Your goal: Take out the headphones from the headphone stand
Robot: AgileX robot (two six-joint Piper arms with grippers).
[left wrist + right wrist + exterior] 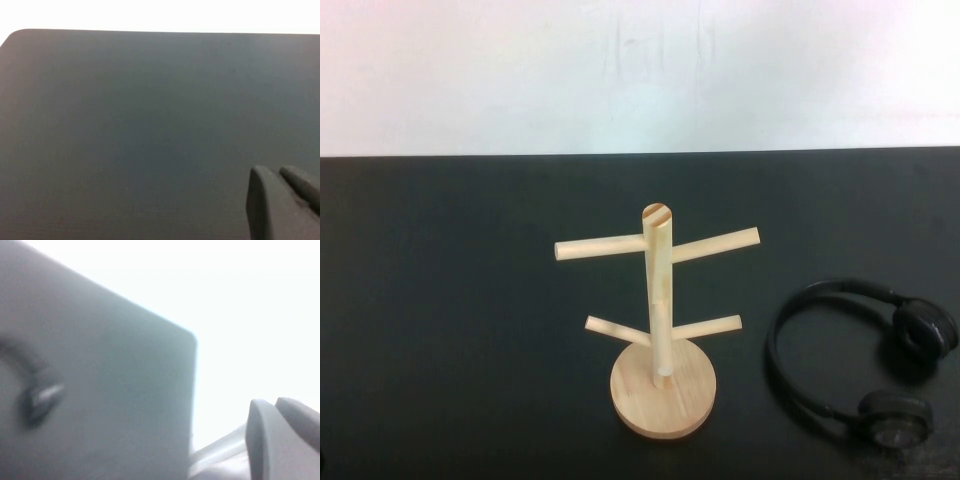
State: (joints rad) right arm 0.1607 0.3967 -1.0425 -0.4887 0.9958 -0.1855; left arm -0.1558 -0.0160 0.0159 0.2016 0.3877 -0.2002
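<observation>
Headphones (860, 365) lie flat on the table (450, 330), right of the bare stand (660, 330), apart from it. Removal looks done. Left pincer (285, 205) and right pincer (282, 437) sit at their wrist views' edges, over table; I cannot tell their grip.

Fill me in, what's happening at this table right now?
Nothing is being handled at the moment. The headphones lie flat on the black table, to the robot's right of the wooden headphone stand, whose pegs are all bare. Neither arm shows in the high view. The left end effector sits over bare table, and the right end effector is near the table's edge, with the headphones blurred in its view.
</observation>
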